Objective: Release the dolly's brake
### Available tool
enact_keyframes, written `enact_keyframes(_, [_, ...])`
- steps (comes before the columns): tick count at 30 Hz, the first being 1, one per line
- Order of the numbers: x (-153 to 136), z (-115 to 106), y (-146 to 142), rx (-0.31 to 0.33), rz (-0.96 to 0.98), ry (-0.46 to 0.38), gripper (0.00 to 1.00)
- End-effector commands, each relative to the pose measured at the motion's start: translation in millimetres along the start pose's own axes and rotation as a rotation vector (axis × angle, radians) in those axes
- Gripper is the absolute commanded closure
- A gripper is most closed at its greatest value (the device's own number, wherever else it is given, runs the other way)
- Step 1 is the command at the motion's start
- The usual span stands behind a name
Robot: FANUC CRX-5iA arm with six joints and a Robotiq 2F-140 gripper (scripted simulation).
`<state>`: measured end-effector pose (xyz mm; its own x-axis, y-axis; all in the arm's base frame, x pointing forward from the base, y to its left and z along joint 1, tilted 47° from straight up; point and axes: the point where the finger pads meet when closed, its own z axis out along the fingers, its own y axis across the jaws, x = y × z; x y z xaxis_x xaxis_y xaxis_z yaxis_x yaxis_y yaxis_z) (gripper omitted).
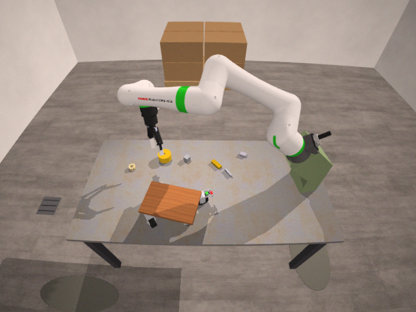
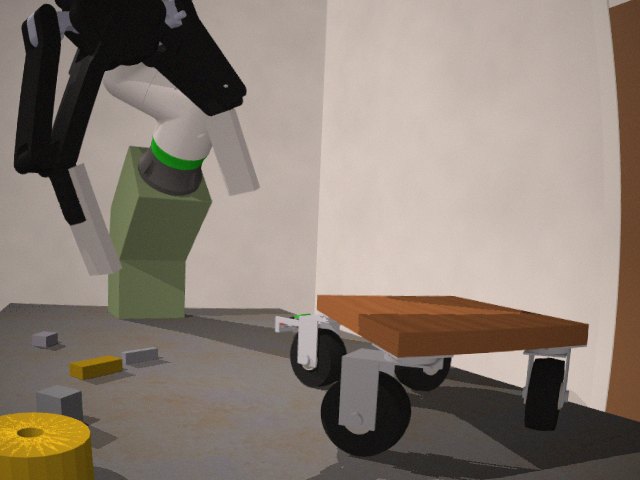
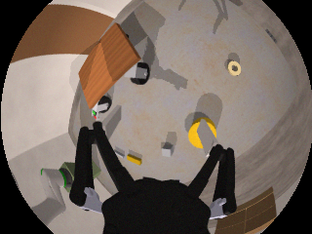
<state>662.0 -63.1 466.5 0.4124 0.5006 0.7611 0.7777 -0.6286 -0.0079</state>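
Spread wide and gripping nothing, black gripper [image 1: 157, 145] with pale flat pads [image 2: 235, 152], hanging well above a ribbed yellow cylinder [image 1: 164, 156] at the back left of the mottled grey metal table [image 1: 268, 214]. Further right and nearer the front edge, a dolly [image 1: 170, 201] of striped orange-brown planks on four black rubber casters [image 2: 366, 413] in grey brackets. At its right corner, a small brake pedal [image 1: 208, 193], red and green at its ends.

Grey table [image 1: 268, 214] [image 2: 217, 392] [image 3: 260, 39], mottled top, dark legs. On it: wooden dolly [image 1: 169, 201] [image 2: 454, 322] [image 3: 109, 61] on four casters, near front edge. Behind dolly, in loose row: small yellow ring [image 1: 132, 166] [image 3: 234, 68], yellow cylinder [image 1: 164, 156] [image 2: 43, 446] [image 3: 202, 132], grey cube [image 1: 186, 158] [image 2: 59, 400], yellow block [image 1: 216, 163] [image 2: 96, 366], grey bar [image 1: 228, 172] [image 2: 140, 354], grey block [image 1: 243, 154] [image 2: 44, 338]. Green pedestal [image 1: 311, 168] [image 2: 149, 242] at right rear corner.
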Motion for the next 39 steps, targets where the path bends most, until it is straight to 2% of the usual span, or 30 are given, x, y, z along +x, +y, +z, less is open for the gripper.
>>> enact_keyframes(1, [0.1, -0.3, 0.1, 0.0, 0.0, 0.0, 0.0])
enact_keyframes(17, [0.1, -0.3, 0.1, 0.0, 0.0, 0.0, 0.0])
enact_keyframes(18, [0.1, -0.3, 0.1, 0.0, 0.0, 0.0, 1.0])
enact_keyframes(25, [7.2, -0.1, -4.4, -0.003, -0.008, 0.004, 1.0])
enact_keyframes(32, [40.7, 0.2, -26.9, -0.015, -0.048, 0.023, 1.0])
enact_keyframes(34, [40.7, 0.2, -26.9, -0.015, -0.048, 0.023, 1.0])
enact_keyframes(39, [85.3, -2.1, -61.1, -0.029, -0.102, 0.056, 1.0])
